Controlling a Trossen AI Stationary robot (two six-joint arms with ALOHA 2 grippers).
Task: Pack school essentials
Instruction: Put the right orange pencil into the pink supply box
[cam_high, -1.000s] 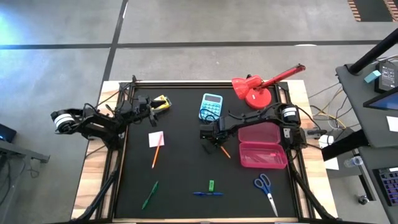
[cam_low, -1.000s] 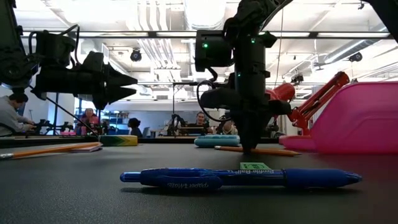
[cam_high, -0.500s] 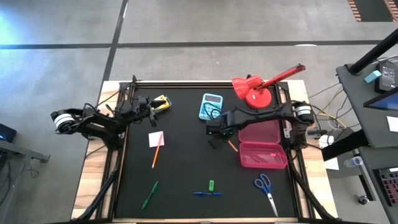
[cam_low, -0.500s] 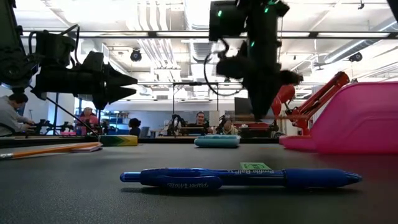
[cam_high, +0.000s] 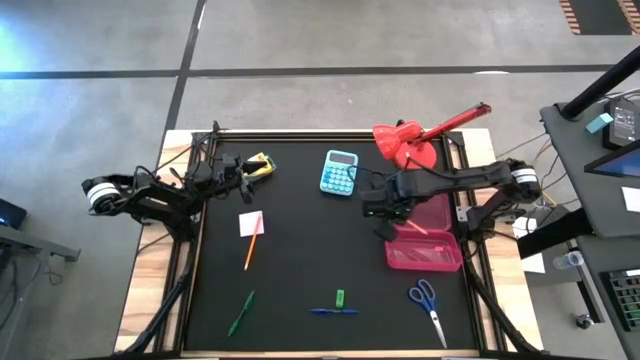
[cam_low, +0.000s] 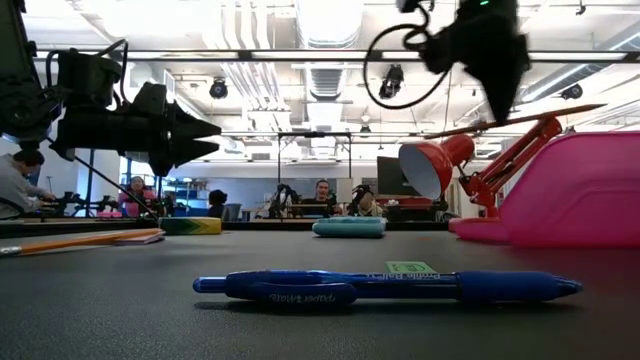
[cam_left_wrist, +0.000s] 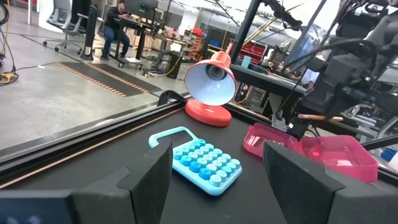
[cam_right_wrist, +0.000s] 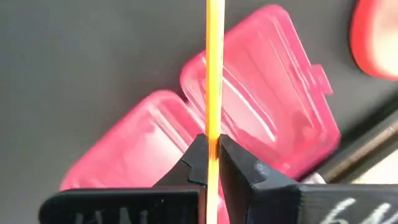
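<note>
My right gripper (cam_high: 388, 212) hovers high over the left edge of the open pink case (cam_high: 423, 236), shut on an orange pencil (cam_low: 520, 118). The second orange pencil (cam_high: 250, 250) lies with one end on the pink note (cam_high: 252, 222). The green pen (cam_high: 241, 313), blue pen (cam_high: 334, 311), green eraser (cam_high: 340, 297) and blue-handled scissors (cam_high: 428, 305) lie flat near the table's near edge. The yellow-green box (cam_high: 262, 165) sits just in front of my open left gripper (cam_high: 240, 172), at the table's far left. My right gripper pinches the orange pencil's shaft (cam_right_wrist: 214, 127) between its two fingertips (cam_right_wrist: 198, 163), coming from above with the fingers across the pencil. The pencil is lifted clear and lies nearly level, slightly tilted (cam_low: 560, 110), above the pink case (cam_right_wrist: 249, 106).
The light-blue calculator (cam_high: 340, 172) lies at the far middle and the red desk lamp (cam_high: 410, 145) stands at the far right, just behind the pink case. Bare black mat spreads across the table's middle (cam_high: 310, 250). People sit in the room beyond the table.
My right gripper has risen from the table with the orange pencil and moved toward the table's right edge, from beside the calculator to over the pink case. The pencil, which lay on the mat, is now lifted clear.
</note>
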